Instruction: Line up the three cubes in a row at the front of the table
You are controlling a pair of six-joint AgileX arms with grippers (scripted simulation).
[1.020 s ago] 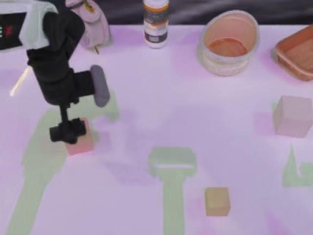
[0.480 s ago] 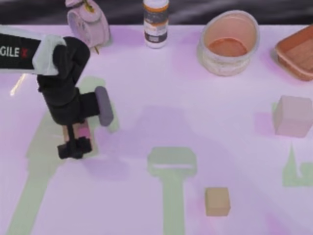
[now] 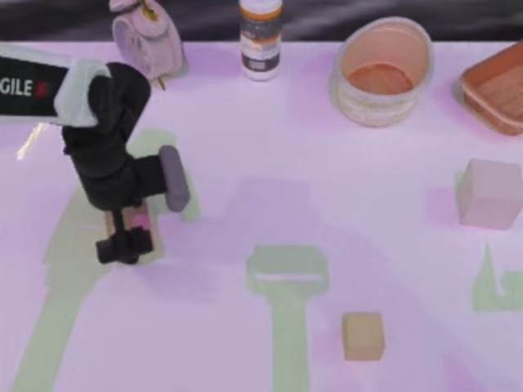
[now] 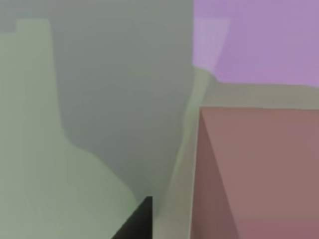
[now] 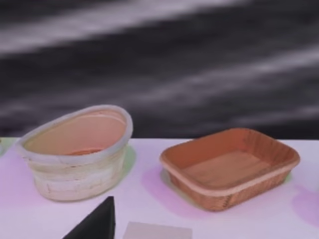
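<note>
The pink-red cube (image 3: pixel 139 219) lies at the table's (image 3: pixel 245 163) left, mostly covered by my left gripper (image 3: pixel 123 245), which is down over it and open. In the left wrist view one dark fingertip (image 4: pixel 137 223) stands a small gap away from the cube's side (image 4: pixel 259 174). The small tan-yellow cube (image 3: pixel 363 336) rests near the front, right of centre. The large pale pinkish-white cube (image 3: pixel 489 193) sits at the far right. My right gripper is outside the top view and open; one of its fingertips (image 5: pixel 98 223) shows just beside the pale cube's top (image 5: pixel 157 231).
Along the back edge stand a pink alarm clock (image 3: pixel 147 37), a white bottle (image 3: pixel 261 37), a round cream bowl (image 3: pixel 382 69) and a brown basket (image 3: pixel 498 86). The right wrist view shows the bowl (image 5: pixel 75 154) and basket (image 5: pixel 229 167) too.
A second ago my left gripper hung higher over the pink-red cube; it has come down and a little forward around it. Over the last half second the arm has stayed put.
</note>
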